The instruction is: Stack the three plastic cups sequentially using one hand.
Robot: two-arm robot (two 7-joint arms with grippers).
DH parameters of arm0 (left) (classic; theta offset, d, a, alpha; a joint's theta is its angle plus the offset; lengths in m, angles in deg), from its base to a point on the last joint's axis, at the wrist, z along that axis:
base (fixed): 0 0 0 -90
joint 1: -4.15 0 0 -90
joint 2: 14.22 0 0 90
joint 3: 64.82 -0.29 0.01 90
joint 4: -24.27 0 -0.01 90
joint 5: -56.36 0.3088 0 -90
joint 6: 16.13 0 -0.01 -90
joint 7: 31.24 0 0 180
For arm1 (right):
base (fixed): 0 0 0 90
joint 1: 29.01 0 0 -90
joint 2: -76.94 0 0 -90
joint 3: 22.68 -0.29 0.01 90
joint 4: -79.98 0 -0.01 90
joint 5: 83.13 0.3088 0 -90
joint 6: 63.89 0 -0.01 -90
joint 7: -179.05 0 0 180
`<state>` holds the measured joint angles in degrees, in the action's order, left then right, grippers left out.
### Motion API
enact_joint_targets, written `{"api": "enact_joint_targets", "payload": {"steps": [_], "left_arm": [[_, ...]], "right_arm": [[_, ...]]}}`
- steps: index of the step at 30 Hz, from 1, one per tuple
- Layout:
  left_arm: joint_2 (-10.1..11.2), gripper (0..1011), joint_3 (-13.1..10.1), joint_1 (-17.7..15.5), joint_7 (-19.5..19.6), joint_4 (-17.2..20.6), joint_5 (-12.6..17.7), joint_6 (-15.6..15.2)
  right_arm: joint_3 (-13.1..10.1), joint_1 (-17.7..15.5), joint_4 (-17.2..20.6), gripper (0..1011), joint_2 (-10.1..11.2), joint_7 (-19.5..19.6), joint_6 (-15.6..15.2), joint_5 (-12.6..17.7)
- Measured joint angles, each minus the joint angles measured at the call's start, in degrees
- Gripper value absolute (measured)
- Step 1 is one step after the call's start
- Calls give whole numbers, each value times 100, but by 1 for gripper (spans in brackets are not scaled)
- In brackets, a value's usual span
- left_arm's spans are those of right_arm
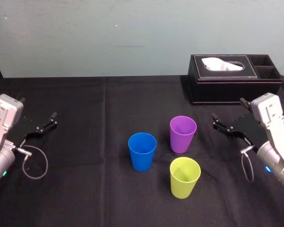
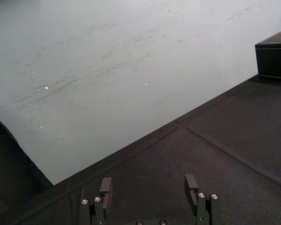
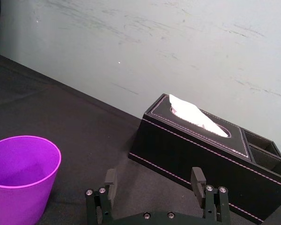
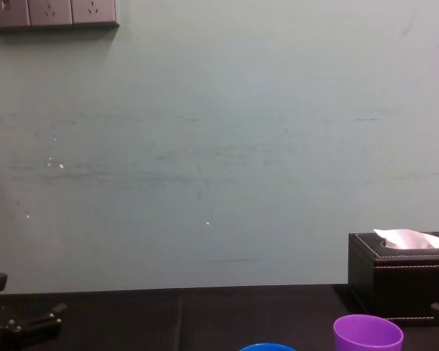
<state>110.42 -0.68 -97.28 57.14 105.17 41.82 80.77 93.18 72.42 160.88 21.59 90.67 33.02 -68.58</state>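
Evidently we are dealing with light, thin, smooth cups that will likely tip or flex, so we are favouring a pinch across the wall just under a rim. The blue cup (image 1: 142, 151), purple cup (image 1: 182, 134) and green cup (image 1: 184, 177) are standing upright and apart between the grippers. They are nearer the right gripper (image 1: 227, 108), whose fingers are spread wide, and purple is closest to it. The left gripper (image 1: 38, 108) is hanging well off, likewise spread. The head view is giving us all three cups, while the right wrist view is adding purple's hollow mouth and the box (image 3: 192, 154) beyond the fingertips.

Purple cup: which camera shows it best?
Head view: the purple cup stands whole and upright, apart from the blue cup and yellow-green cup. Right wrist view crops its base; chest view catches its rim and upper wall.
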Motion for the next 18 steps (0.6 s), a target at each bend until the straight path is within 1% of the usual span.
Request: {"api": "enact_joint_targets", "payload": {"steps": [18], "left_arm": [[0,1010,0,0,0,0,0,0]], "right_arm": [[0,0,0,1000,0,0,0,0]]}}
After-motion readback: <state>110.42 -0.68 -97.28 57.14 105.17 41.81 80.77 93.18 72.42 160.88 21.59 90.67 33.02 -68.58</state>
